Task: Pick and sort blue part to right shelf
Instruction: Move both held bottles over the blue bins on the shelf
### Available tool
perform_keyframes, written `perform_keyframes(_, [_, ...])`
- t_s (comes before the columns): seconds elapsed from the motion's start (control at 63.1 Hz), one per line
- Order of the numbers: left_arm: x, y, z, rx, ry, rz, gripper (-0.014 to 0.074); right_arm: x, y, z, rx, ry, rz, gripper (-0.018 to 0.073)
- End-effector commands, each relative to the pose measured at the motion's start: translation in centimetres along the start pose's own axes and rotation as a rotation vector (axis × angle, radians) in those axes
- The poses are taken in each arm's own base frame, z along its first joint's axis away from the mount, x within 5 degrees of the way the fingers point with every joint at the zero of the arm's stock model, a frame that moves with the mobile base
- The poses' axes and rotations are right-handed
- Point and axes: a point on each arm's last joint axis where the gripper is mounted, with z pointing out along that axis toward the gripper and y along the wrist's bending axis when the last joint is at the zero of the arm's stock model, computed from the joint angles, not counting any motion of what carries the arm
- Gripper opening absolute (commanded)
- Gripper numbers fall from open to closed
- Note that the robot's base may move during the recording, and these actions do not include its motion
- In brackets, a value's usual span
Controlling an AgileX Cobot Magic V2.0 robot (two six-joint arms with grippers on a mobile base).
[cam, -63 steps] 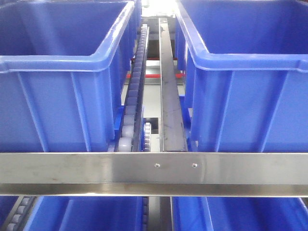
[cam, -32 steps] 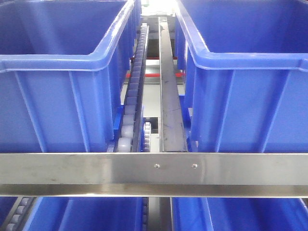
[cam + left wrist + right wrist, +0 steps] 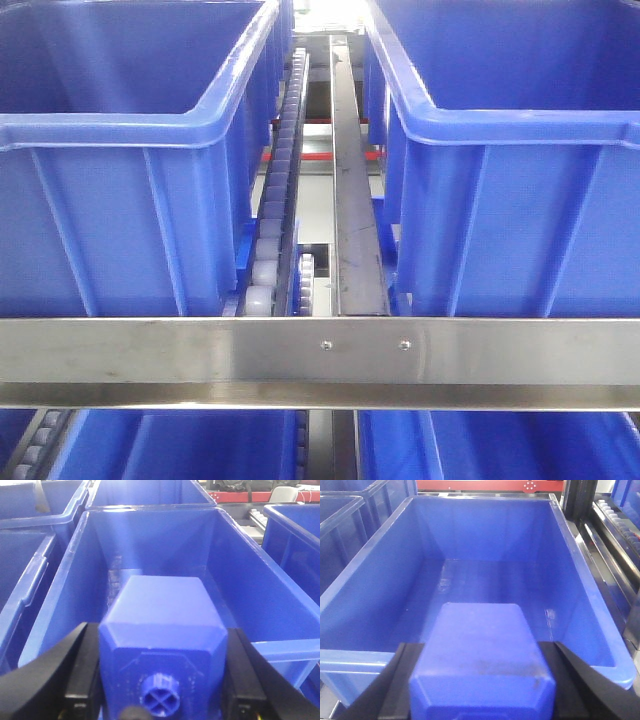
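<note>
My right gripper (image 3: 481,670) is shut on the blue part (image 3: 482,650), a dark-blue block with bevelled edges. Its cap end is cut off by the frame's bottom edge. It hangs over the near rim of an open blue bin (image 3: 590,595) that holds nothing visible. My left gripper (image 3: 159,655) is shut on the similar blue block with a small round knob (image 3: 160,630), above another blue bin (image 3: 250,595). The right shelf shows in the front view as a flat steel front bar (image 3: 320,350), a white roller rail (image 3: 280,180) and two large blue bins (image 3: 120,220). No gripper shows there.
A steel divider rail (image 3: 352,200) runs between the two upper bins. More blue bins sit on the level below (image 3: 180,445). Further bins stand left of the left gripper's bin (image 3: 30,565) and beside the right one (image 3: 345,535). Roller rails lie at the right (image 3: 615,525).
The front view has shifted very slightly against the bins. Nothing else has visibly changed.
</note>
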Motion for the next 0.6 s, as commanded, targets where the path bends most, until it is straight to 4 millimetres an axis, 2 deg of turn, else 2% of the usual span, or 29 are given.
perform_keyframes(0.0, [-1.9, 0.1, -0.2, -0.008, -0.130, -0.011, 0.0386, -1.8, 0.0, -0.2, 0.005, -0.119, -0.006, 0.0393])
perform_keyframes(0.143, [-2.0, 0.1, -0.2, -0.008, -0.136, -0.011, 0.0386, -2.3, 0.1, -0.4, 0.003, -0.110, -0.007, 0.0393])
perform_keyframes(0.285, [-3.3, 0.1, 0.8, 0.004, -0.113, -0.047, 0.0386, -3.5, 0.1, -0.2, 0.004, -0.108, -0.030, 0.0393])
perform_keyframes(0.412, [-4.4, 0.1, 3.3, 0.004, -0.040, -0.023, 0.0386, -4.3, 0.1, 1.3, 0.008, -0.075, -0.073, 0.0393])
perform_keyframes(0.586, [-5.7, 0.0, 6.9, 0.024, 0.043, -0.031, 0.0386, -5.6, 0.1, 4.4, 0.013, -0.062, -0.072, 0.0393])
